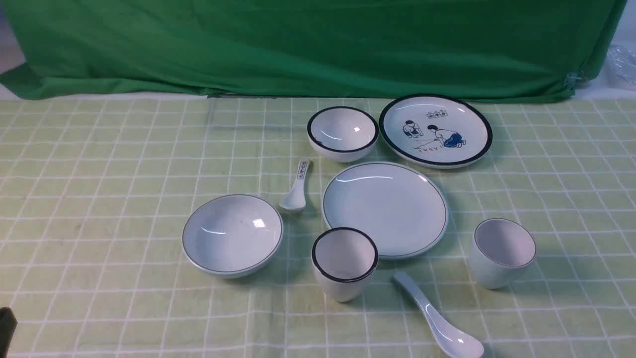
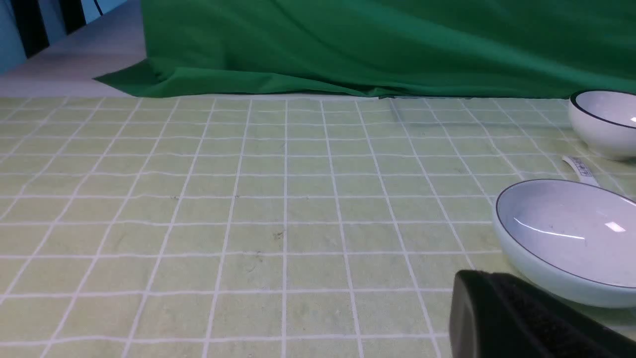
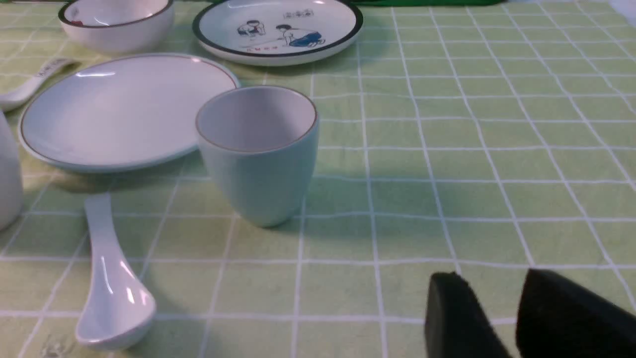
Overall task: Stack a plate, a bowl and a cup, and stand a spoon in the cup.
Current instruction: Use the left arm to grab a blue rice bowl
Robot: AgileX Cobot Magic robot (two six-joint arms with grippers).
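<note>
The plain plate lies mid-table, and shows in the right wrist view. The wide shallow bowl sits to its left, and shows in the left wrist view. The thin-rimmed cup stands upright to the right of the plate, and shows in the right wrist view. The plain white spoon lies near the front edge, and shows in the right wrist view. My left gripper shows two black fingers, shut together, low beside the bowl. My right gripper is empty with a narrow gap between its jaws, short of the cup.
A black-rimmed bowl and a cartoon plate sit at the back. A black-rimmed cup stands in front of the plain plate. A small printed spoon lies between the bowls. A green cloth hangs behind.
</note>
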